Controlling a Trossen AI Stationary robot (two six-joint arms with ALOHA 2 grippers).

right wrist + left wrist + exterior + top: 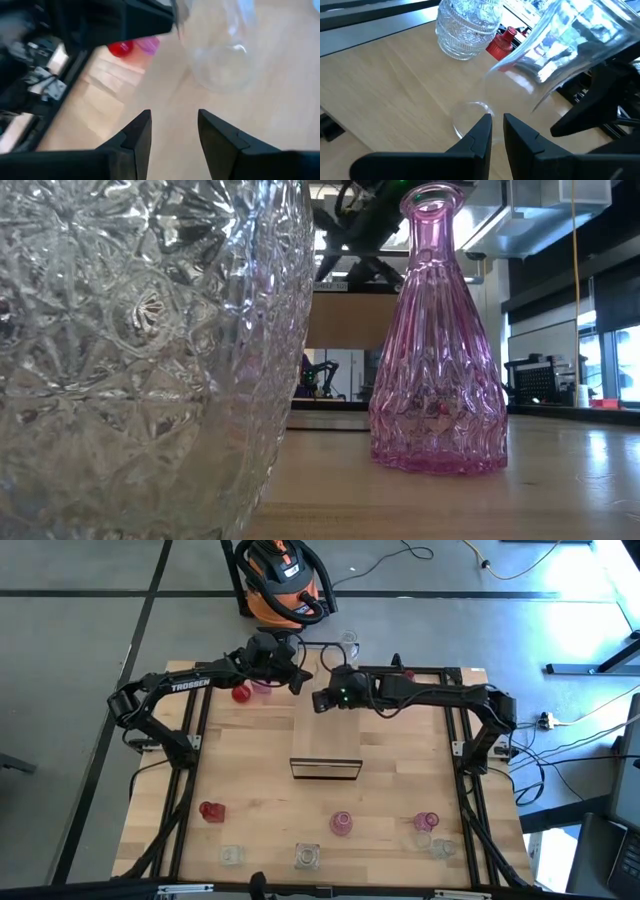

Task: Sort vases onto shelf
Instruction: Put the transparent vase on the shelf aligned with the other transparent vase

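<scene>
Near the shelf [325,768], left fingers [497,132] nearly shut on tilted clear vase [555,45], right fingers [172,132] open, empty.

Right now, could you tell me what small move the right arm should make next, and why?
Probably ease the right gripper forward until its open jaws straddle the clear vase: the vase lies just ahead of them, and the left gripper seems pinched on its rim, tilting it.
</scene>
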